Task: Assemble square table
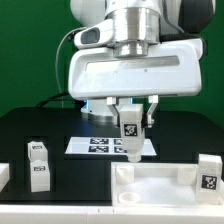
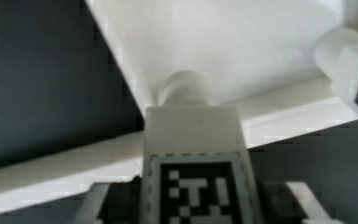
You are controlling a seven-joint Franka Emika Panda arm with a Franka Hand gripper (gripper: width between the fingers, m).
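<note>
My gripper (image 1: pixel 132 120) is shut on a white table leg (image 1: pixel 130 132) that carries a black-and-white tag, holding it just above and behind the square table top (image 1: pixel 160 186). In the wrist view the leg (image 2: pixel 194 135) runs out from between my fingers (image 2: pixel 83 195), its rounded end over the white top (image 2: pixel 229 50) and the top's raised rim (image 2: pixel 105 160). Another tagged leg (image 1: pixel 208 172) stands at the top's corner on the exterior view's right, and it shows in the wrist view as well (image 2: pixel 350 70).
The marker board (image 1: pixel 95 146) lies on the black table behind the top. Two loose legs (image 1: pixel 38 166) lie on the exterior view's left, and another white piece (image 1: pixel 3 176) sits at the left edge. A green backdrop stands behind.
</note>
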